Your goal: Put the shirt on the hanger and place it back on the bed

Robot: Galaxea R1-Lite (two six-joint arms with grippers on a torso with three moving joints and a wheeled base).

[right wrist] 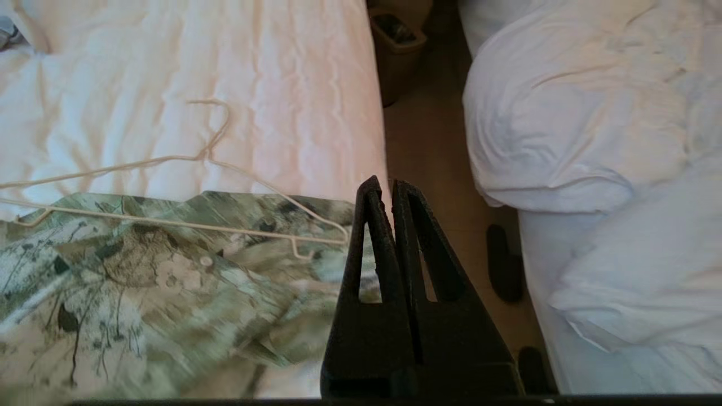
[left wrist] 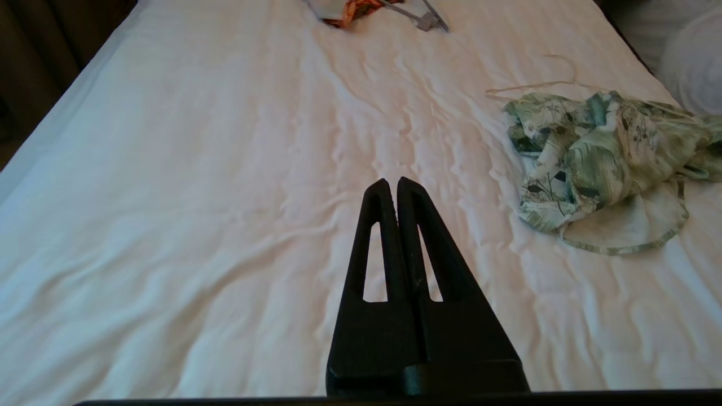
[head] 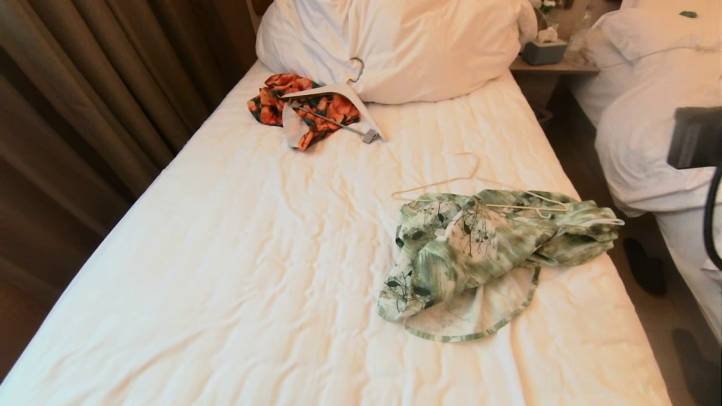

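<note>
The green and white shirt (head: 479, 254) lies crumpled on the right half of the bed (head: 254, 254). The thin cream hanger (head: 479, 194) rests across its far edge, hook pointing toward the pillow. In the right wrist view the shirt (right wrist: 141, 282) and hanger (right wrist: 186, 223) lie just beside my right gripper (right wrist: 382, 186), which is shut and empty above the bed's right edge. My left gripper (left wrist: 392, 186) is shut and empty above the bare sheet, with the shirt (left wrist: 598, 158) off to its right. Part of my right arm (head: 696, 138) shows at the head view's right edge.
A white pillow (head: 406, 45) lies at the head of the bed. A small orange-and-black garment (head: 304, 104) with a thicker white hanger (head: 338, 93) sits near it. A second bed (head: 660, 113) stands to the right across a narrow floor gap (right wrist: 434, 146). Brown curtains (head: 84, 84) hang on the left.
</note>
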